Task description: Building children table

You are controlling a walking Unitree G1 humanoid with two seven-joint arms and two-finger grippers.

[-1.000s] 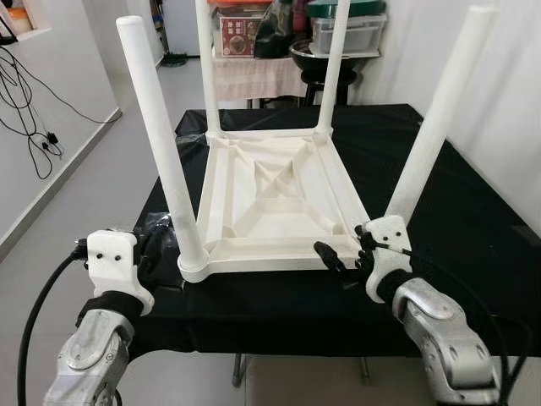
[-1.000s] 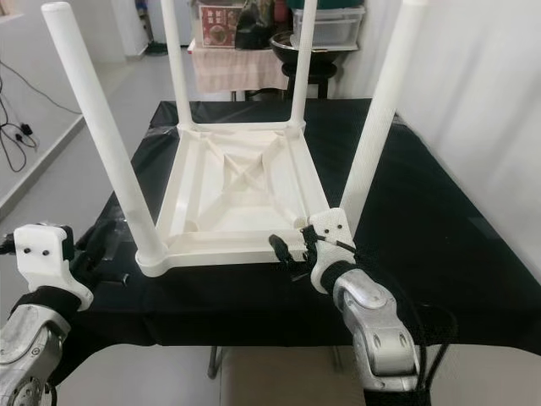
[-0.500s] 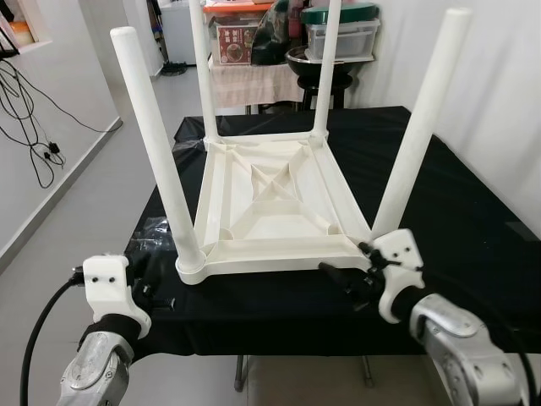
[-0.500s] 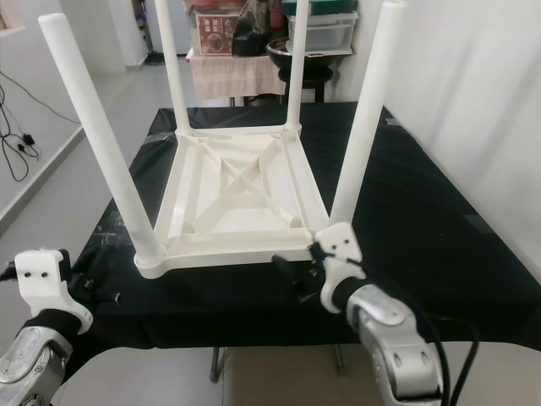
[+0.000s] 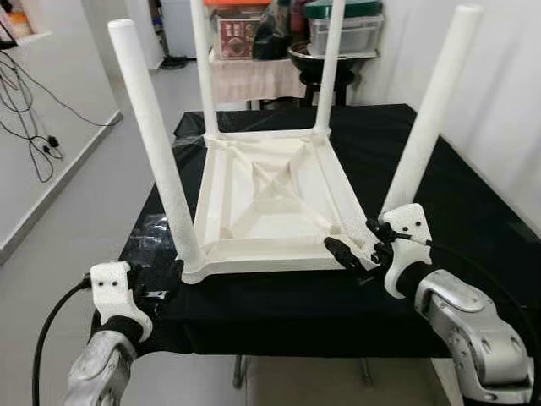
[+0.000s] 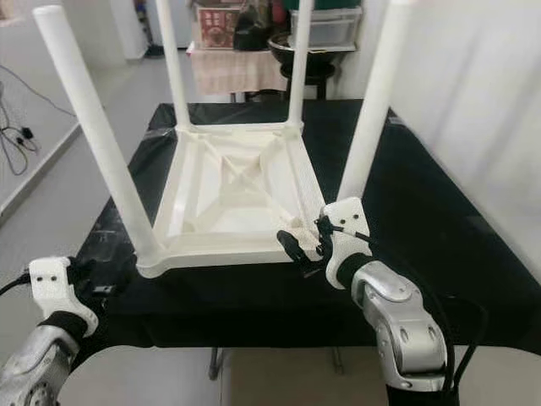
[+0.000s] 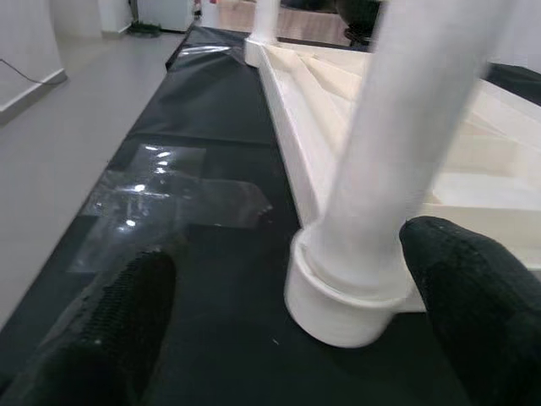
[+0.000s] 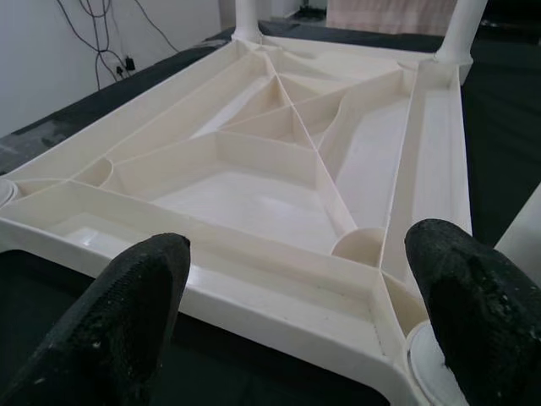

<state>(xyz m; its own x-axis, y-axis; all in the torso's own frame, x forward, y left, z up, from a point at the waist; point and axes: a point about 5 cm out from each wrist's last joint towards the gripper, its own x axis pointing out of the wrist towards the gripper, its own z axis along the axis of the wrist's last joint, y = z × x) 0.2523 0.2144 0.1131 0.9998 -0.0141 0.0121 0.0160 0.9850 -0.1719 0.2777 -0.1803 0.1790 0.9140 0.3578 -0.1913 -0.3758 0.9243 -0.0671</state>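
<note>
White table [image 5: 269,203] upturned; right claw [image 8: 296,338] open at rim.

The upturned cream-white plastic children's table [image 5: 270,199] looks smooth with a faint sheen — moulded ribs underneath; the black cloth-like table cover [image 5: 473,211] is matt, a clear glossy film patch [image 7: 169,203] shining on it — black textured fingertips [image 8: 127,321] look rough

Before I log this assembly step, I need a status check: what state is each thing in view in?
Children's table: upside down on the black-covered table, top face down.
Four white legs: all seated in corner sockets, standing up.
Left gripper: open, near the front-left leg base.
Right gripper: open, at the front-right corner of the frame.
</note>
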